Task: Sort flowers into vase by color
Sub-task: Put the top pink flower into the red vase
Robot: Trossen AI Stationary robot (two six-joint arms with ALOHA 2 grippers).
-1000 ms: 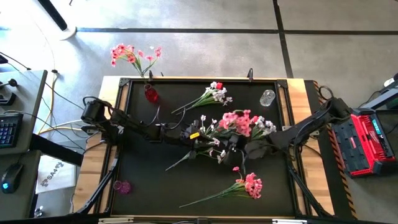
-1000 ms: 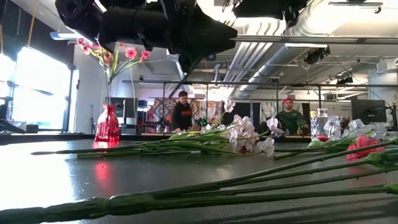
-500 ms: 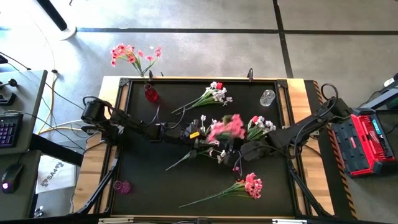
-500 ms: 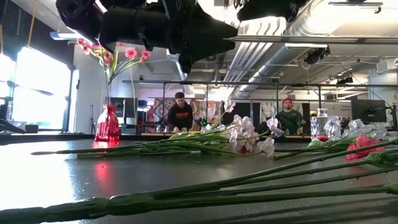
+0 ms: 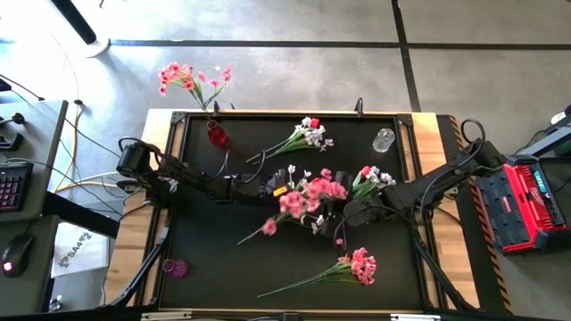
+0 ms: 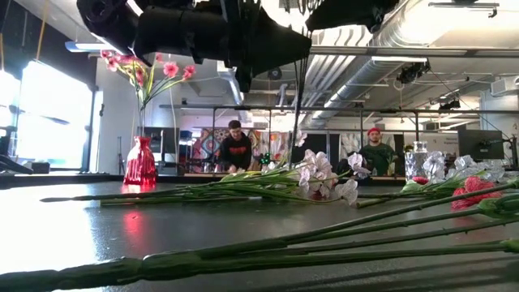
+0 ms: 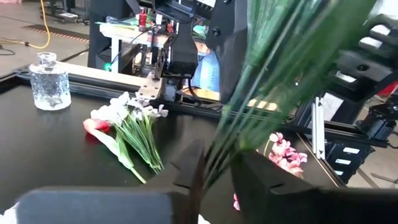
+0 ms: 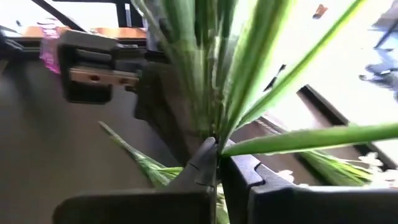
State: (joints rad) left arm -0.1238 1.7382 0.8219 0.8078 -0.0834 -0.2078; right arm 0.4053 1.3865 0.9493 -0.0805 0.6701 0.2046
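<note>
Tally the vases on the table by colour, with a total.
Red vase: 1
Clear glass vase: 1
Pink vase: 1
Total: 3

Crowding mid-table: both arms (image 5: 223, 189) and pink spray (image 5: 308, 198); leaving bare mat (image 5: 205, 245) open near left

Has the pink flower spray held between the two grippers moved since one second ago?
Yes. In the high view the pink spray now lies farther left, away from the clear glass vase and closer to the left gripper.
</note>
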